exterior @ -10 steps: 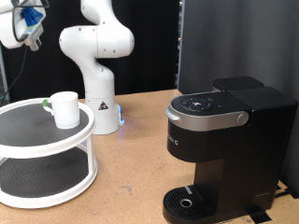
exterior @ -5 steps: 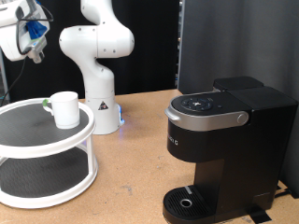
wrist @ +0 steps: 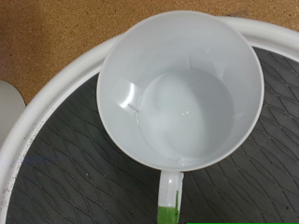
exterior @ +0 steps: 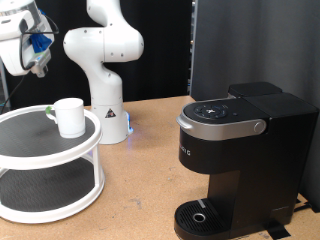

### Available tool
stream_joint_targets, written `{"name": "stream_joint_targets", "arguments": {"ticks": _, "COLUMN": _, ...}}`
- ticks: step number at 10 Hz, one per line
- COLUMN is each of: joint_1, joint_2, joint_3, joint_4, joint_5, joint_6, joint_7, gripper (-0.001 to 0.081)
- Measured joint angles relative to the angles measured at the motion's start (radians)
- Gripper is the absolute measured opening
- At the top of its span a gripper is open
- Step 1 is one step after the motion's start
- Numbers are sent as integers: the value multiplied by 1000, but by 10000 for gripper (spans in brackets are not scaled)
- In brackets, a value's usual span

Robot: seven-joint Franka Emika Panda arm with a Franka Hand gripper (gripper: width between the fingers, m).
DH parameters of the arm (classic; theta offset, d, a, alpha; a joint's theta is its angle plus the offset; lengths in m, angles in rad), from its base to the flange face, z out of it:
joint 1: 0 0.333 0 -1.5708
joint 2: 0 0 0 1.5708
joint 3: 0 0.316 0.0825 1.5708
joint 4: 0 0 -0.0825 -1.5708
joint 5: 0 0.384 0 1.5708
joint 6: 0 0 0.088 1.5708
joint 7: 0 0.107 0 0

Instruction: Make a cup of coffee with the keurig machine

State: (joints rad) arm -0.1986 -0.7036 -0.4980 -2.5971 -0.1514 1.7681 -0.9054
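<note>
The white cup (exterior: 69, 116) stands upright and empty on the top tier of a round white stand (exterior: 40, 150) at the exterior view's left. In the wrist view the cup (wrist: 177, 89) fills the frame from straight above, its handle (wrist: 168, 187) pointing at the frame's lower edge. My gripper (exterior: 37, 45) hangs in the air above and to the left of the cup, apart from it; its fingers do not show in the wrist view. The black keurig machine (exterior: 240, 150) stands at the right with its lid shut and its round drip base (exterior: 200, 216) bare.
A strip of green tape (exterior: 48, 111) sits on the cup's handle and shows at the wrist view's edge (wrist: 168, 215). The robot's white base (exterior: 105, 70) stands behind the stand. A black panel (exterior: 250, 40) rises behind the machine.
My gripper has come down and a little to the right in the exterior view, closer to the cup. The cup, the stand and the machine have not moved.
</note>
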Motion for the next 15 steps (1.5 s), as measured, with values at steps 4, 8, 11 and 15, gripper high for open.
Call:
{"name": "stream_joint_targets", "arguments": {"ticks": 4, "joint_1": -4, "joint_2": 3, "joint_3": -11, "joint_4": -47, "joint_5": -15, "joint_6": 57, "joint_7": 0, "gripper": 6}}
{"name": "stream_joint_targets", "arguments": {"ticks": 8, "joint_1": -9, "joint_2": 17, "joint_3": -17, "joint_4": -75, "joint_5": -26, "joint_6": 109, "joint_7": 0, "gripper": 169}}
{"name": "stream_joint_targets", "arguments": {"ticks": 11, "joint_1": -17, "joint_2": 35, "joint_3": -19, "joint_4": -98, "joint_5": -26, "joint_6": 163, "joint_7": 2, "gripper": 517}}
{"name": "stream_joint_targets", "arguments": {"ticks": 15, "joint_1": -20, "joint_2": 42, "joint_3": -53, "joint_4": -127, "joint_5": -25, "joint_6": 215, "joint_7": -1, "gripper": 784}}
